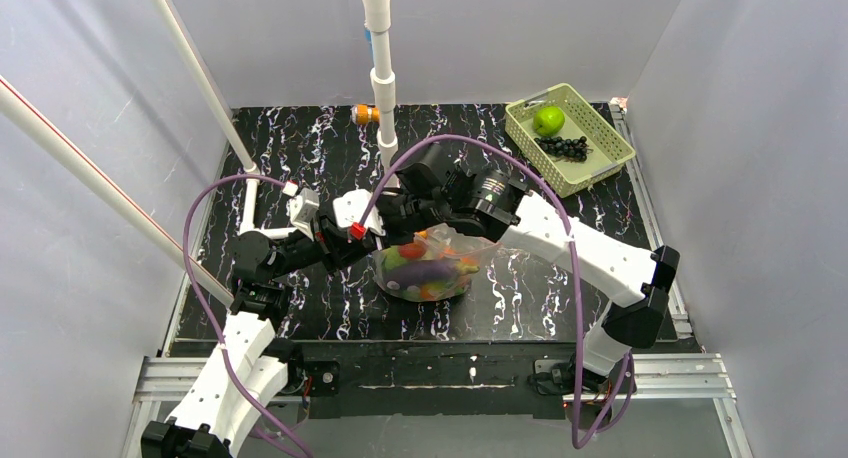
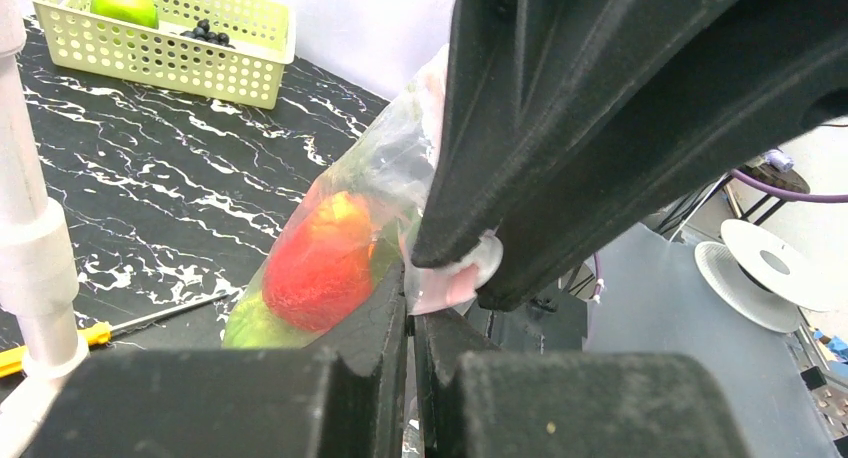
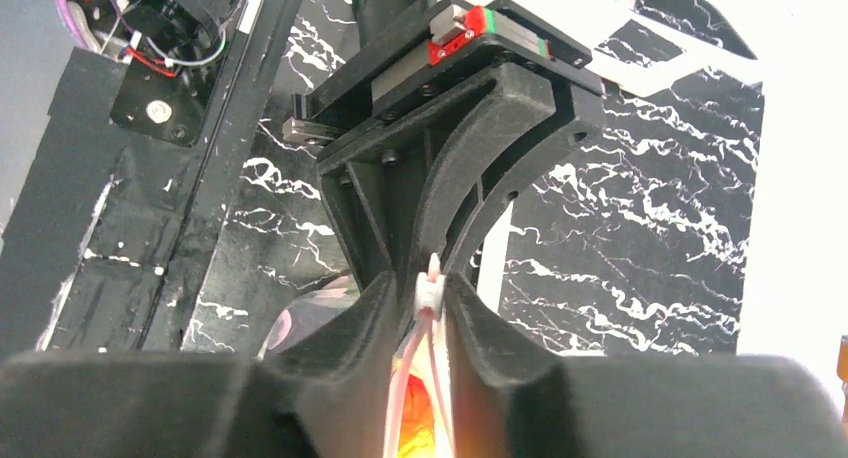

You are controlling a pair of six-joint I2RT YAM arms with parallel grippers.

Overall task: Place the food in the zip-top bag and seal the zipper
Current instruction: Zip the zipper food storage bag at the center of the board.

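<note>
Sealing the zip-top bag (image 1: 430, 270), which sits at the middle of the surface (image 1: 300, 158) with the food (image 1: 412, 250) inside. My right hand (image 3: 427, 300) is closing on the pink zipper (image 2: 455, 278). My left hand (image 2: 410, 353) is pressed together on the bag's edge just beside it. I should anchor with the left and slide the right steadily along the strip.

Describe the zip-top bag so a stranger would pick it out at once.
On the black marbled table, look to the middle, where the left arm and right arm meet. The zip-top bag is there, clear plastic bulging with red, green and purple toy food. Unlike the pale green basket in the far right corner, it is see-through and floppy.
</note>
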